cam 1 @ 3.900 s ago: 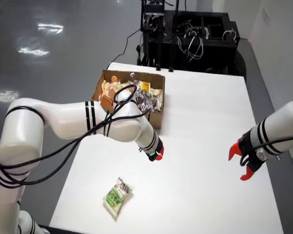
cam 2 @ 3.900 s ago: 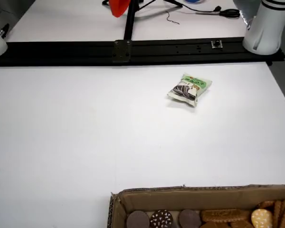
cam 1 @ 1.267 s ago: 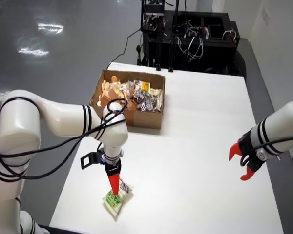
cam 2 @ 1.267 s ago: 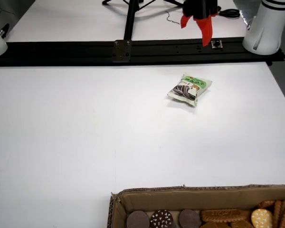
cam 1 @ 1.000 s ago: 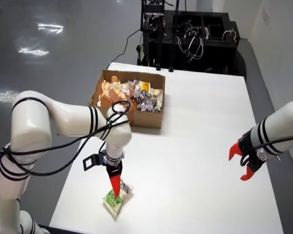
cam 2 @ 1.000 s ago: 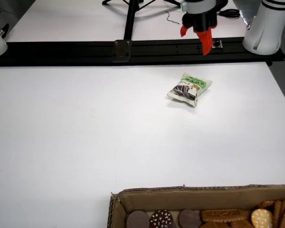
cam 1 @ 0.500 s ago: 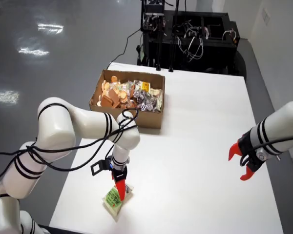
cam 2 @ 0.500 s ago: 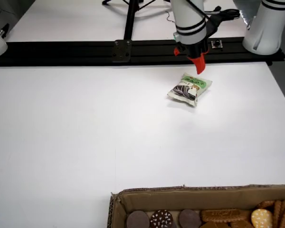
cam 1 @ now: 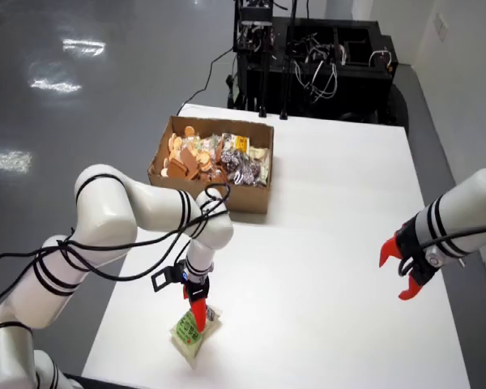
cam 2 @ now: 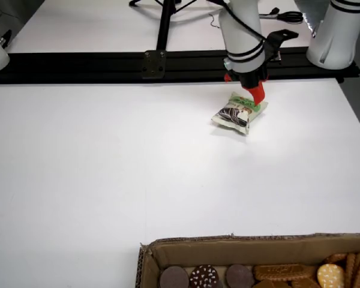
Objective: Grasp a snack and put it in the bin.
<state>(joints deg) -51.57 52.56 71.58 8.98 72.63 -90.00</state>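
Note:
A green-and-white snack packet (cam 1: 193, 332) lies near the table's front left corner in the high front view. It shows again as the snack packet (cam 2: 237, 114) in the low view from behind the box. My gripper (cam 1: 198, 318) points straight down onto the packet's upper edge. Its red fingers (cam 2: 257, 93) are apart and do not yet pinch that edge. The packet still rests on the table. The bin is an open cardboard box (cam 1: 257, 199) at the back left, holding several cookies and wrapped snacks. Its near wall (cam 2: 252, 245) fills the bottom of the low view.
A second white arm with an open red gripper (cam 1: 405, 271) hangs still over the table's right side. A black rack with cables (cam 1: 308, 57) stands behind the table. A black rail (cam 2: 108, 59) runs along the table edge in the low view.
The gripper came from beside the box down onto the packet. Over the last second the fingertips stayed on the packet while the elbow swung toward the table.

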